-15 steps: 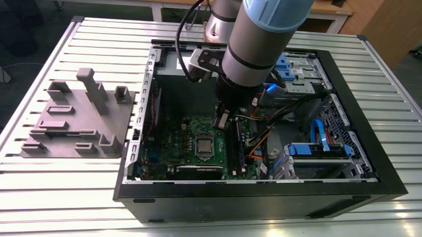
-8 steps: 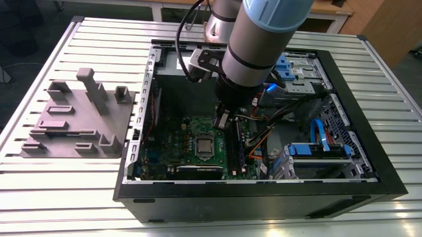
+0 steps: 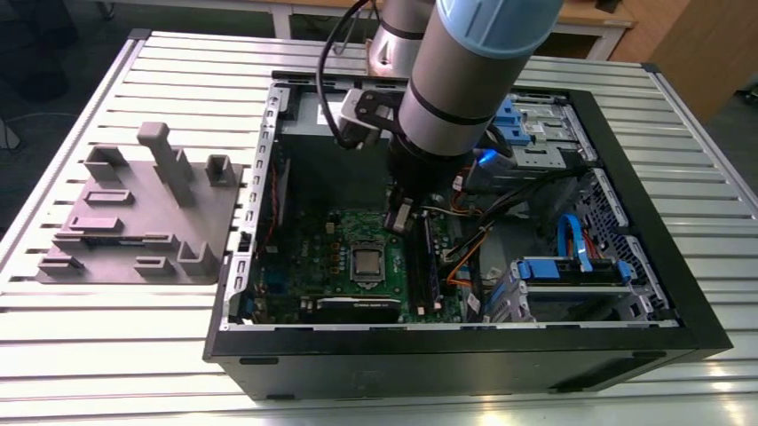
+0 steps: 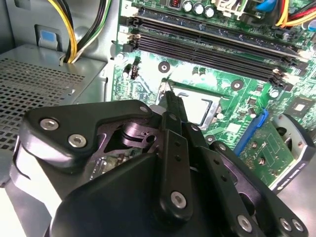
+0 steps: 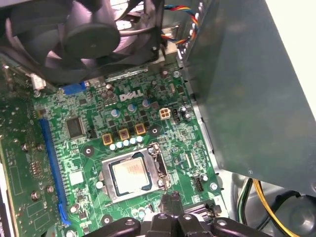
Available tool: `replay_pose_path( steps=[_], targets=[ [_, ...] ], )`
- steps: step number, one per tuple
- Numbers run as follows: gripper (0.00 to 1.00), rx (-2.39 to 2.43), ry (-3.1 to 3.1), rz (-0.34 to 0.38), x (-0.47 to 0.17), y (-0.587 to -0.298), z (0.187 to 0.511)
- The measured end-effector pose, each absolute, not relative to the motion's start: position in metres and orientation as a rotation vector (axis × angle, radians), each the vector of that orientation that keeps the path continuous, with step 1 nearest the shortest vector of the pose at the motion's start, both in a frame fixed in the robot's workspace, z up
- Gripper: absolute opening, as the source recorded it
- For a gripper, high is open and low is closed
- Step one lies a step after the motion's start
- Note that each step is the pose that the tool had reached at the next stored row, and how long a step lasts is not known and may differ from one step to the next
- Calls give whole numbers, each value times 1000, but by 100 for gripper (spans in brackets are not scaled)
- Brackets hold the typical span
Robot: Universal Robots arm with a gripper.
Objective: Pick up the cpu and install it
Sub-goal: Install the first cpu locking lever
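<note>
The cpu (image 3: 367, 262) lies flat in its socket on the green motherboard (image 3: 319, 266), silvery top up. In the first wrist view the cpu (image 5: 130, 174) sits inside the shiny socket frame (image 5: 154, 168). My gripper (image 3: 400, 222) hangs inside the open computer case, just above the board and a little behind the socket. Its fingertips (image 5: 170, 201) are pressed together with nothing between them, beside the frame's edge. In the second wrist view the black fingers (image 4: 174, 106) cover part of the cpu (image 4: 202, 111).
A grey moulded tray (image 3: 130, 213) stands on the slatted table at the exterior view's left. The black case wall (image 3: 474, 355) rings the board. Memory slots (image 4: 212, 39), a fan (image 5: 84, 29), a grey metal box (image 5: 247, 89) and loose cables (image 3: 474, 240) crowd the socket.
</note>
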State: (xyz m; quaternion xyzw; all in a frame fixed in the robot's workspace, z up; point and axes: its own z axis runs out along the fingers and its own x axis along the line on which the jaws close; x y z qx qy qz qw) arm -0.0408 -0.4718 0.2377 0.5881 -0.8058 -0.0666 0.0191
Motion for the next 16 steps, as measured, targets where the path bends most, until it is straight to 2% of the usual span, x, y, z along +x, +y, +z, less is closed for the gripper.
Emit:
replay_pose_path(
  steps=[16],
  targets=[
    [10,1948,-2413,-193,-41,-475,235]
  ],
)
